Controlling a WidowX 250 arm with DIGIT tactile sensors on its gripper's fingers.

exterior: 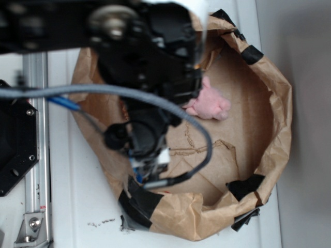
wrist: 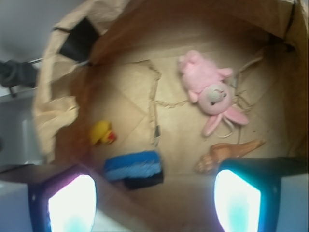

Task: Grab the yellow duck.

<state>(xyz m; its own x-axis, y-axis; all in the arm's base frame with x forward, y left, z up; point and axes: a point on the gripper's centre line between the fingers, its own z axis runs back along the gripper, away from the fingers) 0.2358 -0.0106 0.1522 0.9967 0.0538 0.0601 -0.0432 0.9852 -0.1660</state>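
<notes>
In the wrist view the yellow duck [wrist: 102, 133], small with an orange-red beak, lies on the floor of the brown paper bag [wrist: 53, 113] near its left wall. My gripper [wrist: 153, 203] hovers above the bag, open, with nothing between its two glowing fingers [wrist: 72, 203]. The duck is ahead and slightly to the right of the left finger, well apart from it. In the exterior view the arm [exterior: 145, 67] hides the duck.
A pink plush bunny [wrist: 208, 89] [exterior: 209, 103] lies at the bag's far right. An orange-brown seashell [wrist: 227, 153] lies by the right finger. A blue and black block [wrist: 134, 168] sits between the fingers, further ahead. Crumpled bag walls [exterior: 274, 119] surround everything.
</notes>
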